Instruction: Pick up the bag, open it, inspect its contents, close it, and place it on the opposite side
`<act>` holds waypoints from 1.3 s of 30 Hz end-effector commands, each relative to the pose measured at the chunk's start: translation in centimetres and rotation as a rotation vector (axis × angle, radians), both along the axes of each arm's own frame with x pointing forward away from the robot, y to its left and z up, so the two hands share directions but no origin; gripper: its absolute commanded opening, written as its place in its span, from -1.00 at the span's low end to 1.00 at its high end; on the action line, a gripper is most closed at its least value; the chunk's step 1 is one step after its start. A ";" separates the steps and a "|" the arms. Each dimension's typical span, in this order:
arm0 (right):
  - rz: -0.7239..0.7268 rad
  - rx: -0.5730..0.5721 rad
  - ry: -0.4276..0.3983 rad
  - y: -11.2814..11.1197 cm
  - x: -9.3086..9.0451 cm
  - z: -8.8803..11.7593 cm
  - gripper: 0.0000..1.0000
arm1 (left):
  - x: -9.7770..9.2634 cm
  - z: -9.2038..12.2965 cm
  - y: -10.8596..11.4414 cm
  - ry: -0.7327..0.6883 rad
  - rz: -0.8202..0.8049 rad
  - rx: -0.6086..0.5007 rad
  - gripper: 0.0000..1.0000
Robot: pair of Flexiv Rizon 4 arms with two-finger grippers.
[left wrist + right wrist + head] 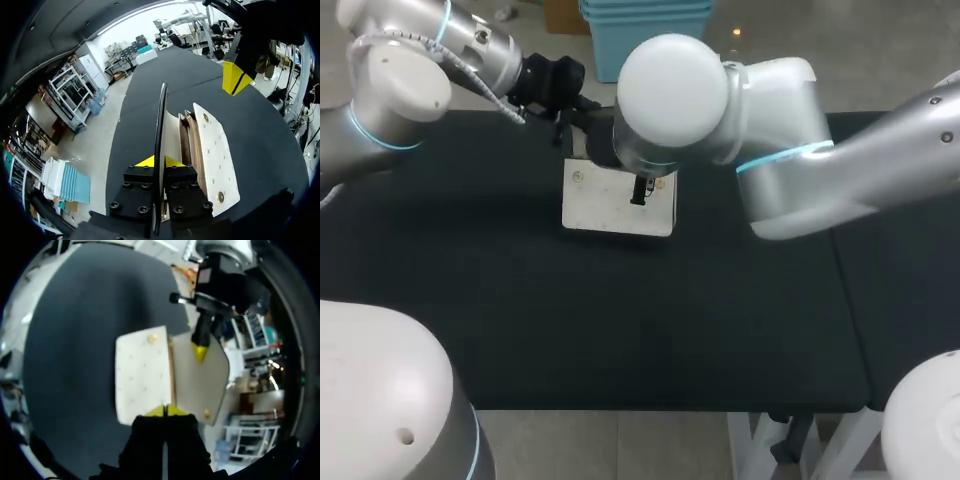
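Note:
A white bag lies on the black table toward the back middle. Its flap is folded out from the body, and brown inner layers show in the mouth. My left gripper is shut on the flap, which appears edge-on as a thin dark line between its fingers; the right wrist view has its yellow tip against the flap. My right gripper is shut, its tips together just over the bag's edge where flap meets body. From the left wrist it hangs above the bag's far end.
The black table stretches bare in front of the bag and to both sides. My right arm's big elbow hangs over the back of the table, hiding the bag's rear edge and the left gripper's tips in the head view.

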State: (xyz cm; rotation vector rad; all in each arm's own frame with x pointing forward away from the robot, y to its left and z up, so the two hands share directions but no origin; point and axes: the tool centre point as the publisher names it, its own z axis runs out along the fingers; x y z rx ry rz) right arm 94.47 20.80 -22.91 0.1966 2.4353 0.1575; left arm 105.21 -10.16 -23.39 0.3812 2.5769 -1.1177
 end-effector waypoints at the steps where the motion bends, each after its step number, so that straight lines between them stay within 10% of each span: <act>1: 0.016 -0.003 0.032 0.1 1.1 -0.5 -1.00 | 0.5 0.6 0.6 0.063 -0.023 -0.012 -1.00; 39: 0.033 -0.074 0.111 0.0 5.1 -5.1 -1.00 | -2.7 0.5 1.1 0.158 0.036 -0.005 -1.00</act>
